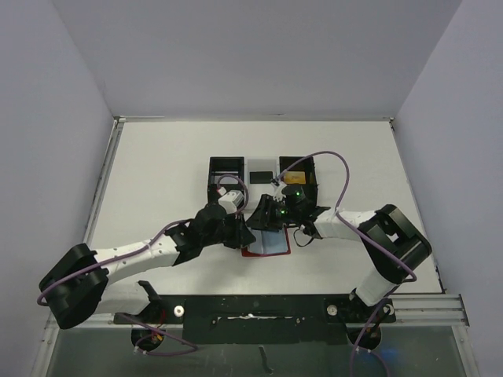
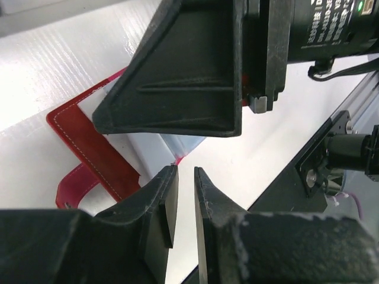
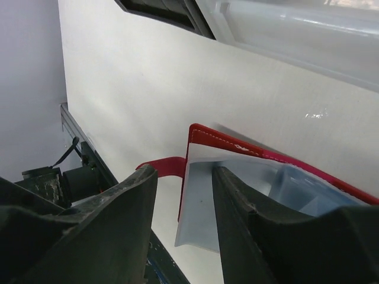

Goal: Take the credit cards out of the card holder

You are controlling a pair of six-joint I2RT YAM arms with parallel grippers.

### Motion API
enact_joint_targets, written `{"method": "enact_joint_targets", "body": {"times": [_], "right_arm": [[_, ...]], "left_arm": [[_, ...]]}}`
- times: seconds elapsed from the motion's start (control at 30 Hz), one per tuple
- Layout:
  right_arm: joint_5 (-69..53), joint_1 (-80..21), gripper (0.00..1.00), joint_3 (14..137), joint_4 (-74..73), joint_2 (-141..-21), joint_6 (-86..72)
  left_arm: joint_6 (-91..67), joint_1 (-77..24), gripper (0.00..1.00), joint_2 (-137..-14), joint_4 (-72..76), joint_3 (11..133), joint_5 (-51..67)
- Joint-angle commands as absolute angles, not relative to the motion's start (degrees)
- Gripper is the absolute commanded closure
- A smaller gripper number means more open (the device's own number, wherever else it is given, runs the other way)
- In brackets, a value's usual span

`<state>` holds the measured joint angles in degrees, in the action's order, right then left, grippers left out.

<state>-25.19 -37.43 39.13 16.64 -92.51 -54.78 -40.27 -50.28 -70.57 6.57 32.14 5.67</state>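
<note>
No legible txt/labels anywhere.

- Left arm (image 1: pixel 149 255): white links with bulky black joint housings.
- Right arm (image 1: pixel 346 224): the same white links and black housings.
- A purple cable (image 1: pixel 343 169) loops along each arm.
- Small green lights (image 1: pixel 281 210) glow near the wrists.
- Left gripper (image 2: pixel 185 201): matte black fingers (image 2: pixel 163 207) with flat inner pads and rough moulded edges.
- Right gripper (image 3: pixel 183 219): black, rounded, slightly scuffed fingers (image 3: pixel 127 201). The left wrist view shows it as a ribbed black wedge, with white lettering (image 2: pixel 320 26) on the motor.
- Black base rail (image 1: pixel 251 308) with silver bolts (image 1: pixel 179 312).
</note>
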Motion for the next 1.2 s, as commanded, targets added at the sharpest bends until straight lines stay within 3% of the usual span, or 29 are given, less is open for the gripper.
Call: {"method": "enact_joint_targets", "body": {"times": [0.0, 0.27, 0.43, 0.63, 0.83, 1.17], "right_arm": [[-27.3, -37.0, 0.58, 41.6, 16.8, -93.6, -53.6], [-24.5, -34.6, 0.57, 42.0, 10.7, -89.1, -50.0], [-16.3, -34.1, 0.46, 43.7, -0.9, -83.2, -45.5], [-7.9, -34.1, 0.41, 42.3, -11.4, -78.0, -44.4], [-9.2, -34.5, 0.45, 41.0, -12.1, -78.5, -43.5], [-11.6, -35.0, 0.55, 39.6, -9.4, -82.5, -44.4]], "left_arm": [[-38.0, -50.6, 0.83, -73.1, 14.0, 33.5, 9.7], [-36.5, -50.8, 0.83, -79.8, 15.7, 32.7, 7.3], [-35.6, -51.8, 0.88, -82.8, 10.9, 33.3, -1.7], [-36.0, -51.9, 0.88, -81.2, 10.6, 32.1, -3.7], [-35.8, -51.9, 0.86, -83.3, 10.8, 32.5, -2.5], [-36.1, -51.9, 0.75, -82.6, 8.1, 32.3, -3.6]]}}
